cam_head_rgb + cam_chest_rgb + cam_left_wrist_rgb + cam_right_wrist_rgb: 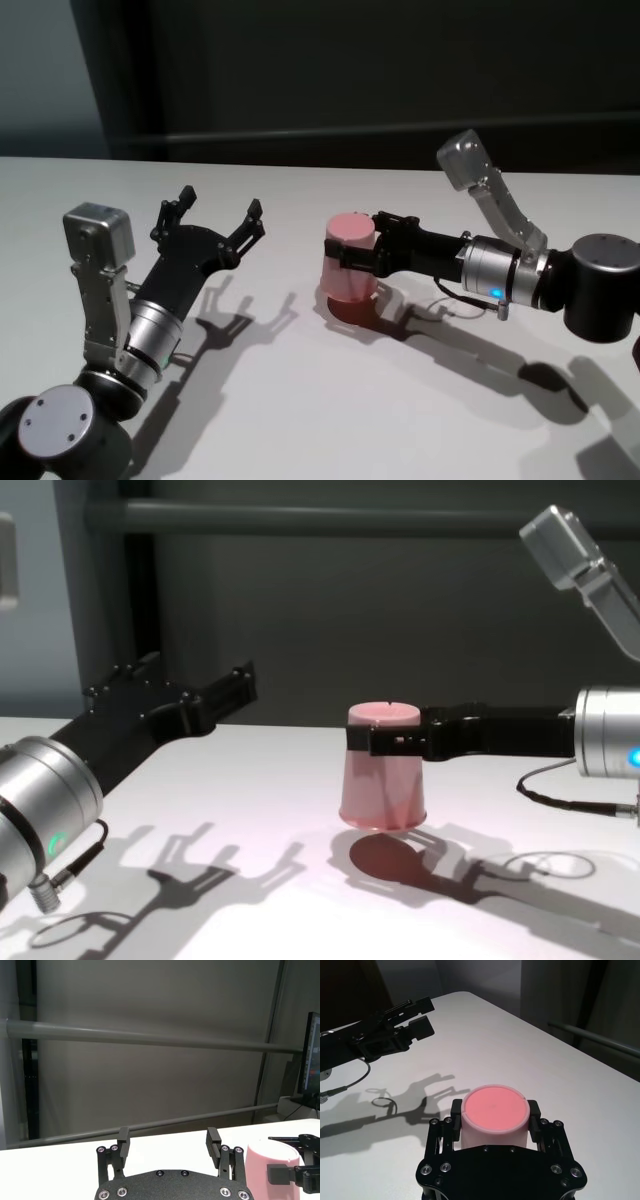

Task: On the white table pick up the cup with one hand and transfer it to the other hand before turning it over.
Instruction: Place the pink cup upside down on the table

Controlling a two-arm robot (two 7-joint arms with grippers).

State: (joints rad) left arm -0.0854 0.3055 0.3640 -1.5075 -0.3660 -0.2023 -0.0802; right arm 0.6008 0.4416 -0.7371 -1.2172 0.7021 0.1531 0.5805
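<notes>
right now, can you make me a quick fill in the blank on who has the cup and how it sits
1. The cup is clamped in the ____ tool.
2. The cup's wider rim faces ____, its flat base up.
3. The left tool holds ____, fingers spread.
4. The cup hangs just ____ the white table, its shadow beneath.

Missing words: right; down; nothing; above

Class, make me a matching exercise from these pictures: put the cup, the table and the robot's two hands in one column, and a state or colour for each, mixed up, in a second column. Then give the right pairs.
Column one:
1. cup
2. left hand
3. right hand
4. table

Column two:
A. open, holding nothing
B. plain white, with shadows on it
C. pink, upside down, wide rim at the bottom
D. shut on the cup near its flat base

Pairs: 1-C, 2-A, 3-D, 4-B
</notes>
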